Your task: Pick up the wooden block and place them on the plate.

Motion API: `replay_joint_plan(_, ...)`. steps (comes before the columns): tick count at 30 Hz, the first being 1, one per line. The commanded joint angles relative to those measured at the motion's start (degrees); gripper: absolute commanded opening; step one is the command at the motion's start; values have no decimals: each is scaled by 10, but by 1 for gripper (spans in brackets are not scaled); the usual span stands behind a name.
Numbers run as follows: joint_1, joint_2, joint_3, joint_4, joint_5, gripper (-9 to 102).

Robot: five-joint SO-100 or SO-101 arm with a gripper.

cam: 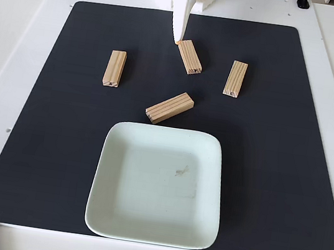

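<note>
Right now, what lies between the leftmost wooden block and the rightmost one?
In the fixed view, between the leftmost block and the rightmost block lies a third block, with the white arm's tip at its far end. Otherwise bare black mat.

Black mat (pixel 289 149) on white table (pixel 15 46)

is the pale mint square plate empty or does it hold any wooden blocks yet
Empty. The pale mint square plate shows just a faint smudge at its middle; all four light-wood blocks lie outside it on the black mat.
</note>
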Motion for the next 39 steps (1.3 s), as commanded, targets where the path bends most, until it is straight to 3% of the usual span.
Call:
replay_joint_plan(1, -13, -2, -3, -5, -3, 0)
replay_joint_plan(29, -50, -17, -18, 3, 4, 0)
replay_joint_plan(39, -59, -299, -303, 3, -4, 0)
